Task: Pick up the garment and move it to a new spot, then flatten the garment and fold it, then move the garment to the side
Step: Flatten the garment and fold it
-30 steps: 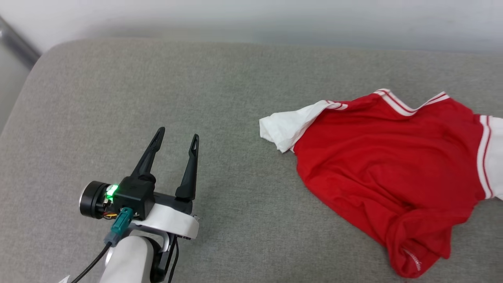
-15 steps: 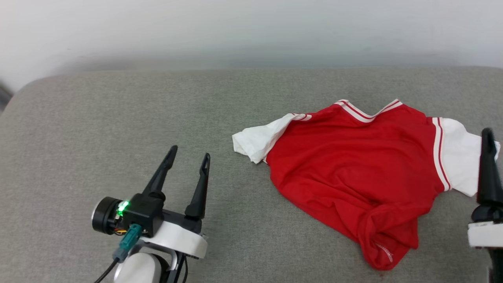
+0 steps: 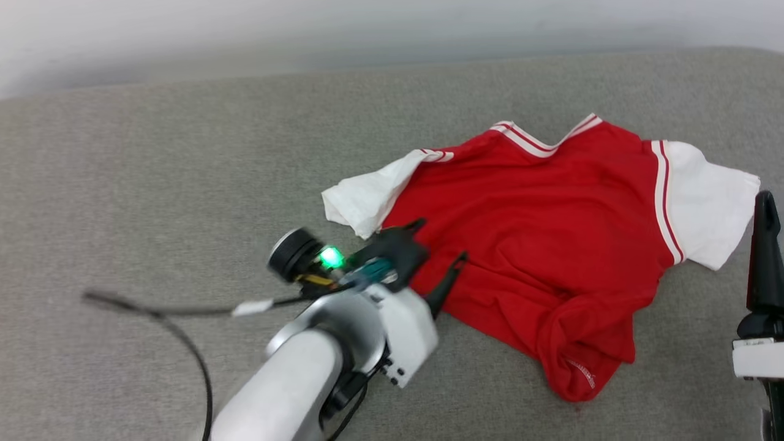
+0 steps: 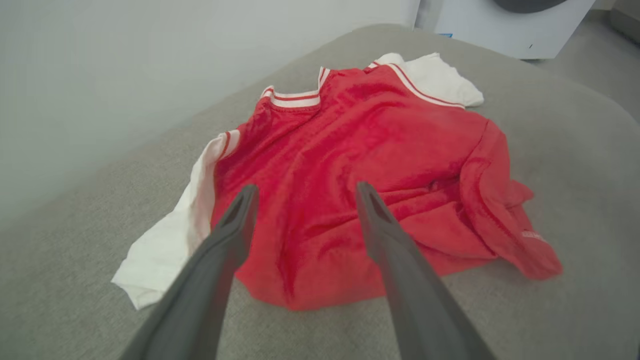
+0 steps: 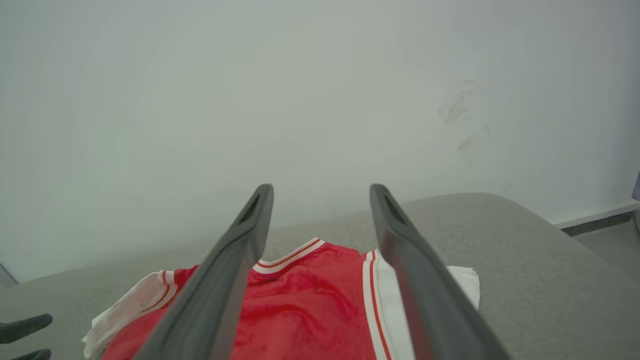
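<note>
The garment [image 3: 551,233] lies crumpled on the grey cushion, plain red side up. One white sleeve points left, the other right, and the striped collar is at the far side. My left gripper [image 3: 441,241] is open over the red cloth's near left edge, just below the left sleeve. In the left wrist view its fingers [image 4: 306,191] straddle the garment [image 4: 380,135] with nothing held between them. One finger [image 3: 764,257] of my right gripper stands upright beside the right sleeve. The right gripper [image 5: 321,192] is open beside the garment [image 5: 310,300].
The grey cushion [image 3: 153,184] stretches wide to the left of the garment and ends at a pale wall behind. A black cable [image 3: 184,343] trails left from my left arm. A white appliance [image 4: 500,25] stands on the floor beyond the cushion's far end.
The head camera has shifted. My left gripper has swung right and forward from the bare cushion to the garment's near left edge, still open. The garment lies as it did.
</note>
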